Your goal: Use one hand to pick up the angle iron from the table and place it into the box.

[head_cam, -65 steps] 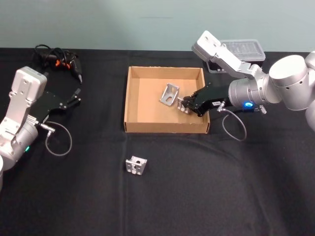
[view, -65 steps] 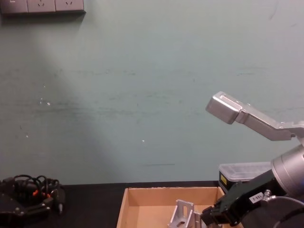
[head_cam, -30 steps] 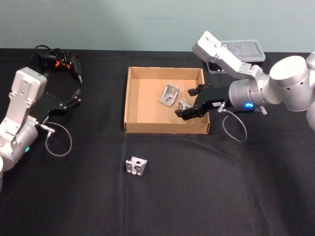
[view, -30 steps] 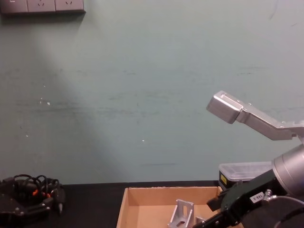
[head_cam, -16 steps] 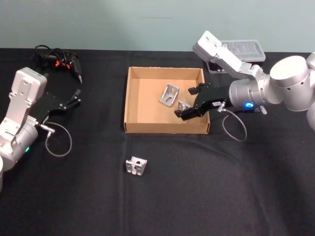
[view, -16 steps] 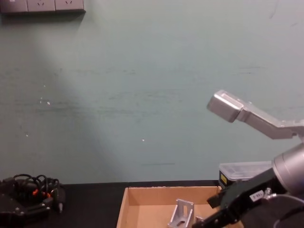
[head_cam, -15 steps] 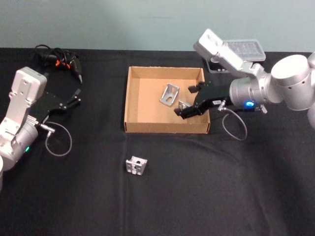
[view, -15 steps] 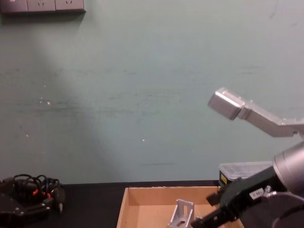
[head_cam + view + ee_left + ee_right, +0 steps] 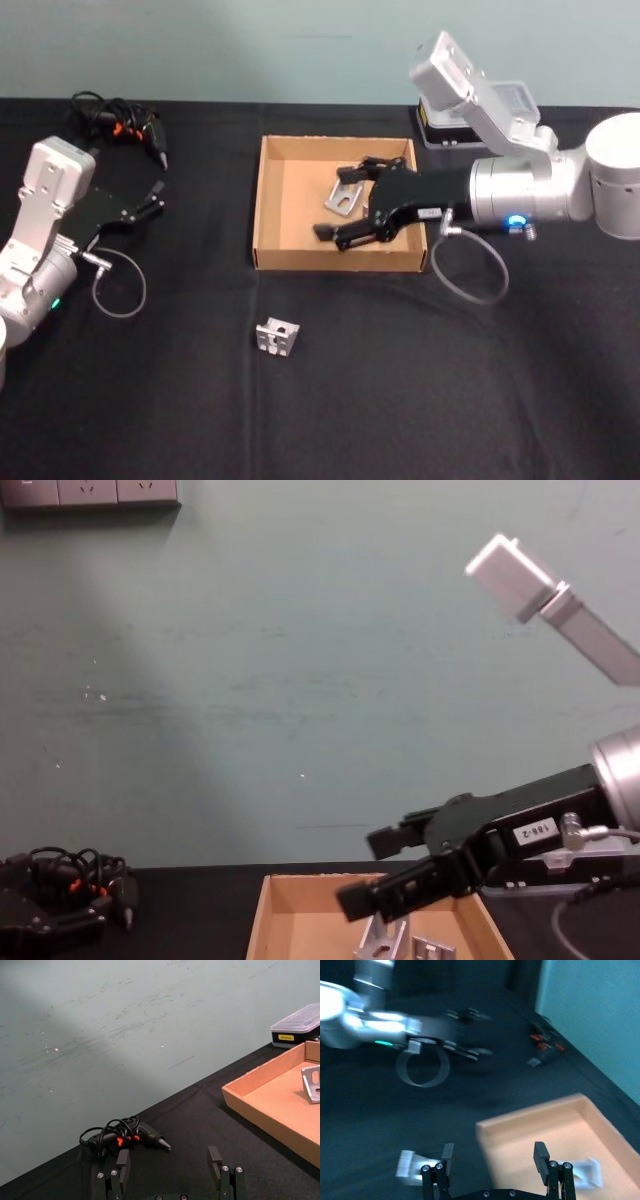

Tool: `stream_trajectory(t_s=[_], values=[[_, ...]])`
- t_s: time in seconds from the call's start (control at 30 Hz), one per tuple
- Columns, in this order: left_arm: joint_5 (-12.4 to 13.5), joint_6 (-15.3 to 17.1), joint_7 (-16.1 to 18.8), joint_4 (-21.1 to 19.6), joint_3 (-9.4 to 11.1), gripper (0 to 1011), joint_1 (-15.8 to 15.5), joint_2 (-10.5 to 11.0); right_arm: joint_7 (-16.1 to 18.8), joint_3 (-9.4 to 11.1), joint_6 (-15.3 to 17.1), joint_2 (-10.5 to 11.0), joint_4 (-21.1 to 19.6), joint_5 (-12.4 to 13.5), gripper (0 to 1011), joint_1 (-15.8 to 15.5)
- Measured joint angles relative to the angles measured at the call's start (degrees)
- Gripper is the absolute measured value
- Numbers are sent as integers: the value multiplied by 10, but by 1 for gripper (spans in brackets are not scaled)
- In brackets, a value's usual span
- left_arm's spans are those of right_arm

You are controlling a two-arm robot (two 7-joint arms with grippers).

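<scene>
One angle iron (image 9: 277, 337) sits on the table (image 9: 420, 390) nearest me, in front of the box (image 9: 258, 205) and apart from its front wall. It is a small silver L-shaped bracket with ribbed sides and a hole in one face. The box is shallow tan cardboard with low walls and no lid.

My right gripper (image 9: 335, 202) hangs over the inside of the box, reaching in from the right, with its fingers spread wide and nothing between them. From the chest view the right gripper (image 9: 365, 872) is above the wall tops.

Below it, two more silver brackets rest on the box floor. The first bracket (image 9: 346, 192) has one flange raised and a slotted hole showing. The second bracket (image 9: 432, 949) is lower and just beside it on the right. My right wrist view takes in the table's angle iron (image 9: 410, 1165) outside the box rim (image 9: 530, 1125) and one bracket inside.

My left gripper (image 9: 155, 198) is parked at the table's left side, well apart from the box, with its fingers apart and empty. The left wrist view (image 9: 169, 1160) shows the same.

Farther back, a tangle of black cable (image 9: 115, 118) with orange bits lies at the far left. A black case (image 9: 520, 100) with a clear lid sits behind the box's right corner, near the teal wall.
</scene>
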Motion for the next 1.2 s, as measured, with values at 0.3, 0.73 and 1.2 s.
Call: stream_trajectory(t_s=[0.3,0.73,1.2], values=[[0,0,0,0,0,1011,0,0,8,-17,3,35,-105,30,1004,-54],[0,0,0,0,0,1011,0,0,-38,-65,29,33,-128,18,1004,-70],[0,0,0,0,0,1011,0,0,-79,-106,71,6,-104,-18,1004,-72]])
